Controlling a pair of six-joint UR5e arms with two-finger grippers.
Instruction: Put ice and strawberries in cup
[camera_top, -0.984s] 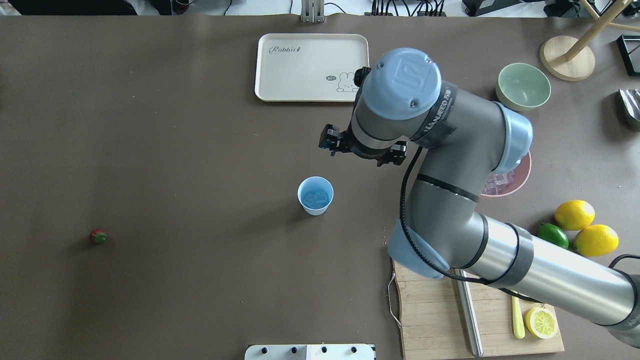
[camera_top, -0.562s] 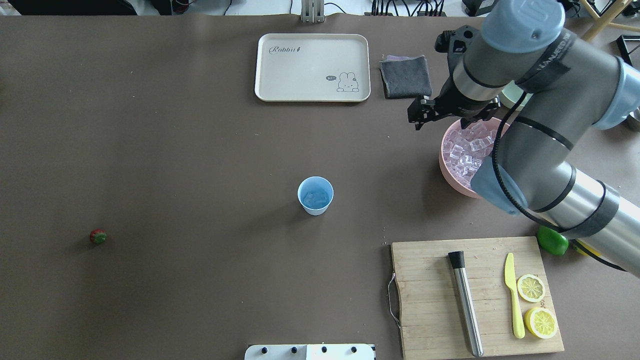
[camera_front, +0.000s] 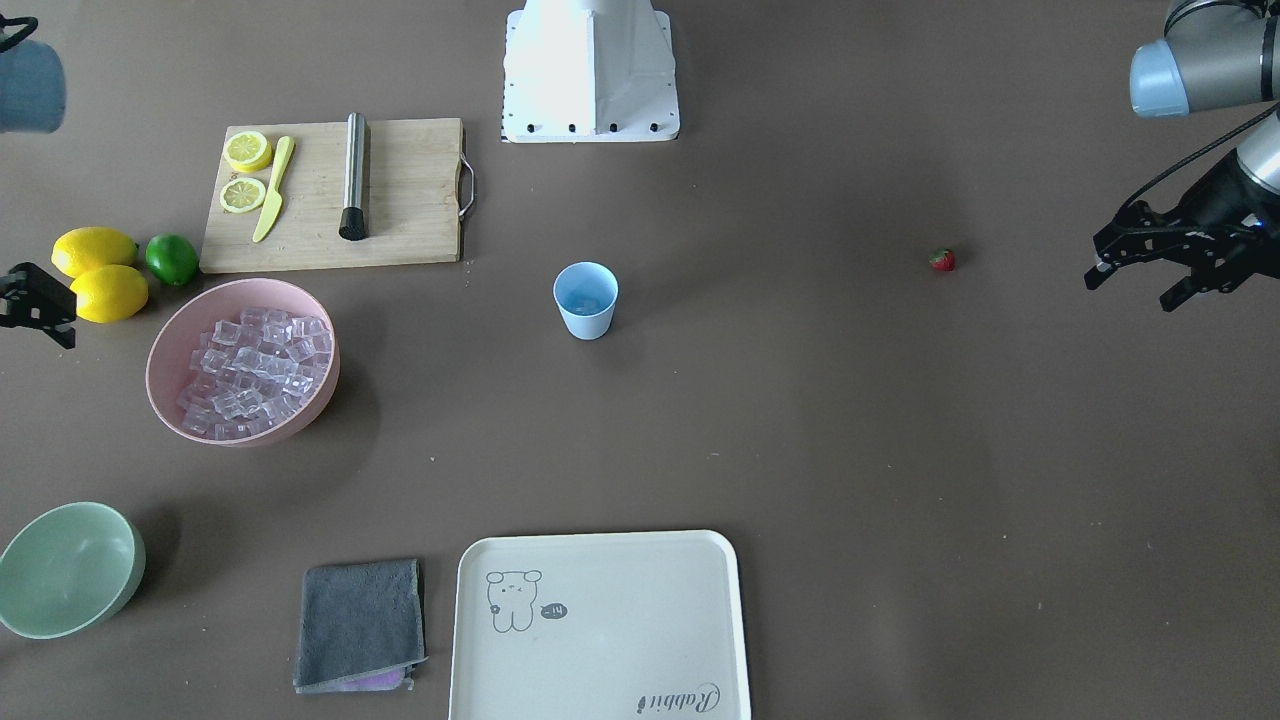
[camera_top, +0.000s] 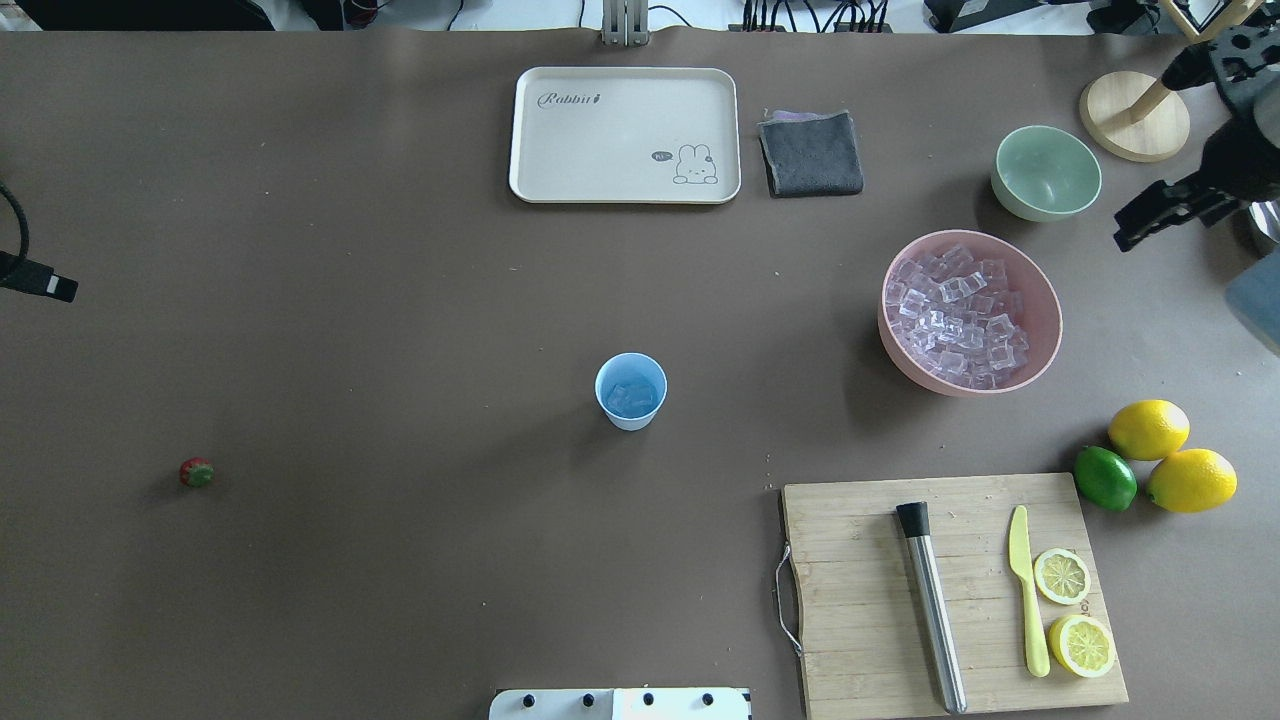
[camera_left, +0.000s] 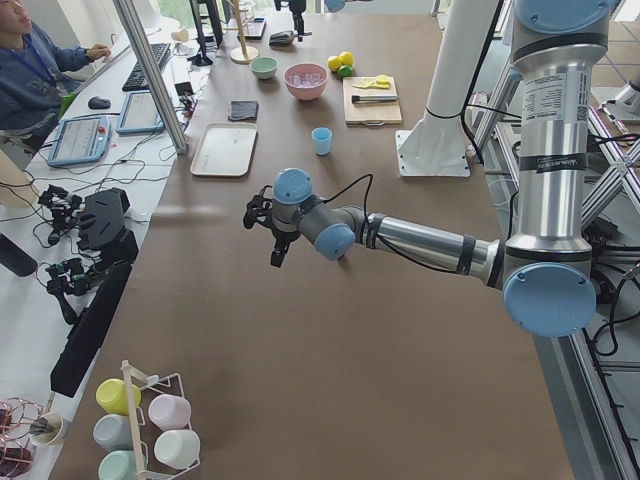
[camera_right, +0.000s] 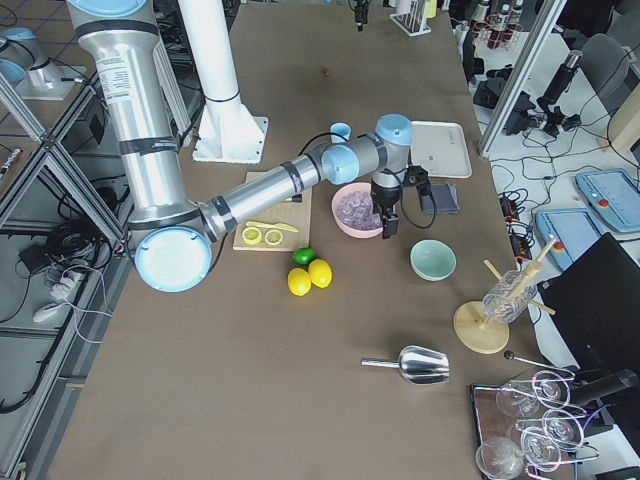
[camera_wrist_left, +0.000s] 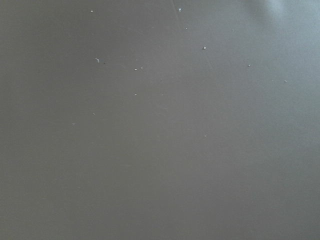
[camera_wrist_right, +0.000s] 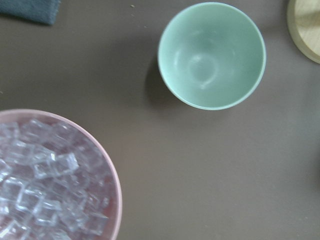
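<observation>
1. Left gripper (camera_front: 1130, 288) is hovering above the table (camera_front: 800, 420), fingers spread wide, carrying nothing.
2. Strawberry (camera_front: 941, 260) is lying on bare tabletop near it, off to its right & lower, not touching. It's looking tiny, red w/ a green leafy top. Prob. light and rounded, so apt to roll or squirt out. A gentle pinch across the red body, below the leaves, seems best.
3. Cup (camera_front: 585, 298) is standing upright well beyond the berry, same direction. Pale blue, w/ a few clear cubes showing inside.
4. Ice (camera_front: 255, 365) is sitting heaped in the pink bowl (camera_front: 300, 425), farther right again. Clear, hard, likely slick.
5. Right gripper (camera_top: 1150, 222) is hanging past that bowl, farthest off. It's mostly cropped, but wide open.
</observation>
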